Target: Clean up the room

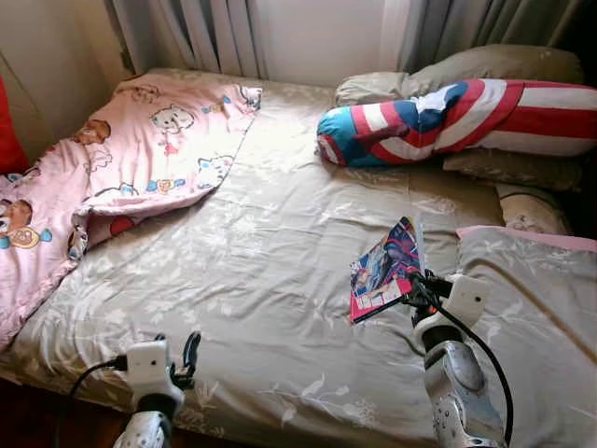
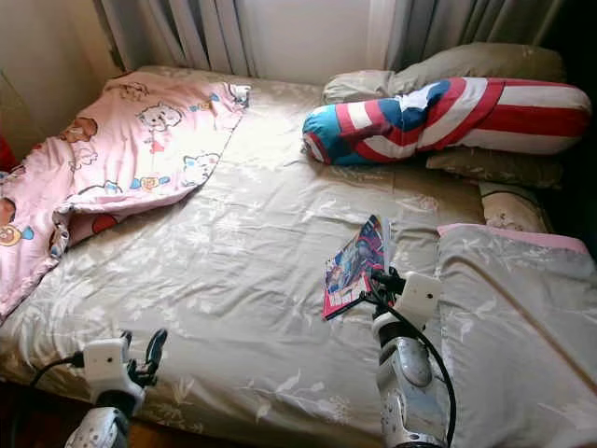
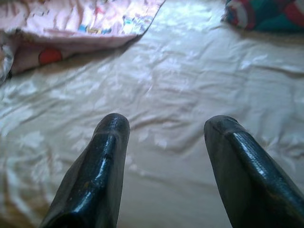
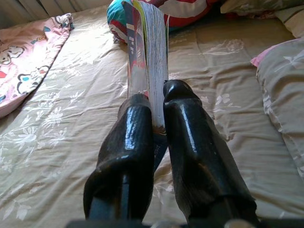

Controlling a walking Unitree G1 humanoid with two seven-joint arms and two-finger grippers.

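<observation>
Stood at the foot of the bed, facing the curtained wall. Held a magazine in the right gripper, jaws clamped on its near bottom corner, fingers pressed either side of the page block as seen along the right wrist. Magazine tipped up on edge rather than flat, long axis running away from the jaws toward the striped bolster at the head of the bed, far end leaning over the sheet. Left gripper held well up over the near edge of the bed, jaws apart and holding nothing, well apart from the magazine; right arm plainly the nearer and already in charge. Pink cartoon blanket bunched at the far left corner, grey pillow just beside the right arm. Likely next: keeping hold of the magazine about where it is, already off the bed, since the loose pages could fan out or slip from a corner grip.
</observation>
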